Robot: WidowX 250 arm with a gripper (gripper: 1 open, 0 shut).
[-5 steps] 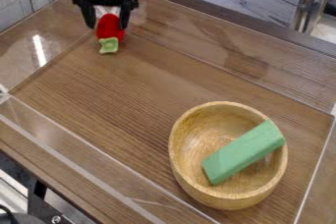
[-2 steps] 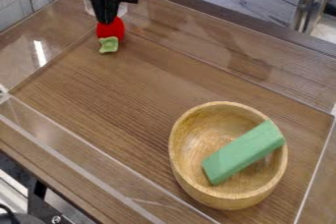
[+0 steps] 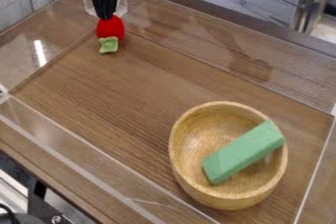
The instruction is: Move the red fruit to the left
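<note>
The red fruit (image 3: 110, 31) sits at the far left of the wooden surface (image 3: 144, 90), near its back edge. Its long axis runs roughly up and down in the picture, the glossy red body uppermost and the green leafy cap lowest, towards the camera; whether the cap touches the wood or hangs just above it cannot be told from this view. The gripper (image 3: 106, 15) comes straight down onto the fruit from above, its dark jaws drawn together on the red upper part, gripping it. The black body of the arm rises out of the top edge of the picture above them.

Well apart from this, in the near right corner of the surface, stands a round wooden bowl (image 3: 191, 130). A green rectangular block (image 3: 243, 152) lies inside it, tilted, its one end resting up against the right side of the bowl and the other down in the hollow.
</note>
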